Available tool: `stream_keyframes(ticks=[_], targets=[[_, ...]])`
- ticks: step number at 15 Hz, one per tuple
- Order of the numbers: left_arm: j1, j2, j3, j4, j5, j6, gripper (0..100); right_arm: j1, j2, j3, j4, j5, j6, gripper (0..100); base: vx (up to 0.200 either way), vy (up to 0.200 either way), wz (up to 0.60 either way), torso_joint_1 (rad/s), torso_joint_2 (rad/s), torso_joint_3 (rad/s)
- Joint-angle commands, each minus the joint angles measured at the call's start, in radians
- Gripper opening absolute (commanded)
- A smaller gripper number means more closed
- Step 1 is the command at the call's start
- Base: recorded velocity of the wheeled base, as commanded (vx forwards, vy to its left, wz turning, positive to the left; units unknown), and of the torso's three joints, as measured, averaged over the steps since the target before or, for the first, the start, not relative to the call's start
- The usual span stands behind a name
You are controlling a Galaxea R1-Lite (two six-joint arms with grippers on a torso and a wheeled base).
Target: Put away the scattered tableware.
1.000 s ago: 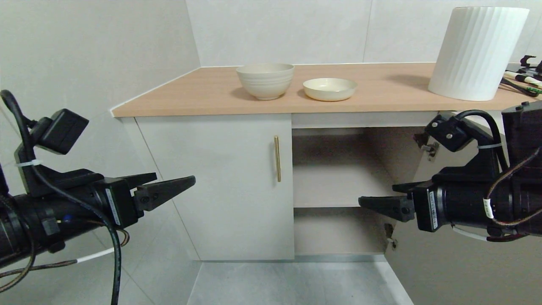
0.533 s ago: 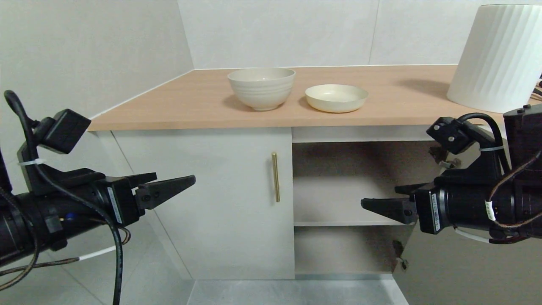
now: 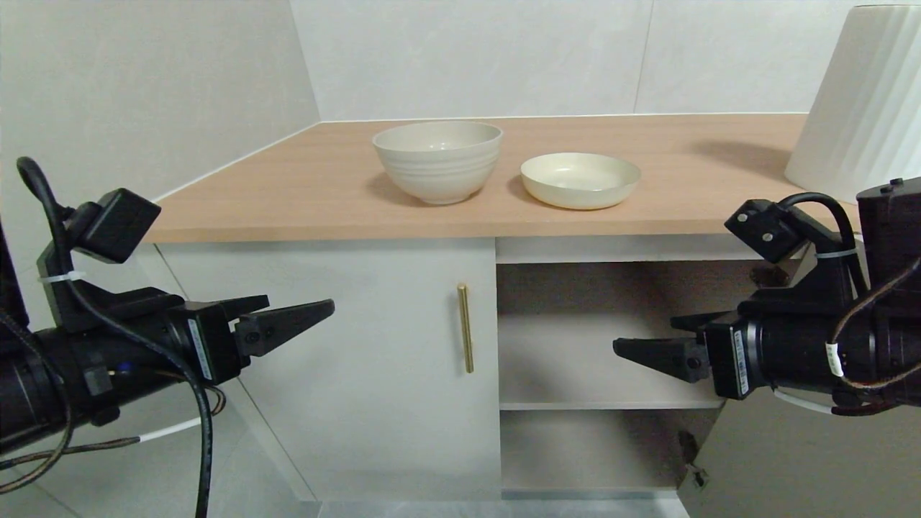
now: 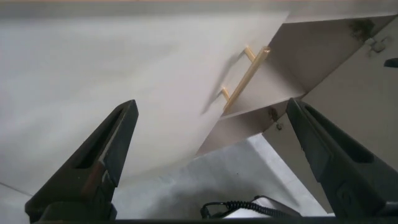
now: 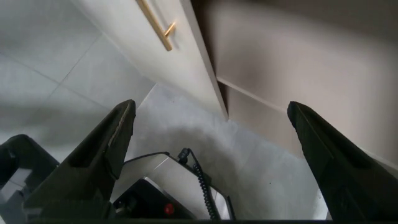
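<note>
Left gripper point(image 3: 298, 302) is nearest to you, low on the left, out in front of the closed cabinet door point(image 3: 360, 360). Jaws released, spread wide. Right gripper point(image 3: 644, 332) sits opposite on the right, jaws equally wide apart, in front of the open compartment point(image 3: 575, 288). Its arm hides the compartment's right side and most of the open door point(image 3: 791, 467); one hinge point(image 3: 694, 475) shows below. Brass handle point(image 3: 465, 327) stands upright at the closed door's edge. A shelf point(image 3: 575, 374) splits the compartment; the back wall is dim. Up on the counter point(image 3: 288, 208): bowl point(image 3: 437, 160) on the left, shallow dish point(image 3: 580, 178) just beside it, not touching. Ribbed white cylinder point(image 3: 863, 108) at far right, cut off by the frame.
</note>
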Motion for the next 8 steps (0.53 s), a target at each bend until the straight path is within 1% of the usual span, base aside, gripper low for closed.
stream_keyframes(ticks=[1,5,8], targets=[[0.0,0.003,0.0,0.0,-0.003,0.0,100,0.0,-0.004,0.002,0.001,0.0,0.0,100,0.0,0.0,0.0,0.0,0.0,0.0],[0.0,0.012,0.0,0.001,-0.006,0.0,100,0.002,-0.004,0.005,0.001,0.003,-0.002,100,0.0,0.0,0.0,0.004,-0.02,-0.007],[0.0,0.021,0.0,0.003,-0.006,0.0,100,0.002,-0.002,0.005,0.001,0.005,-0.002,100,0.0,0.0,0.0,0.064,-0.24,-0.255]])
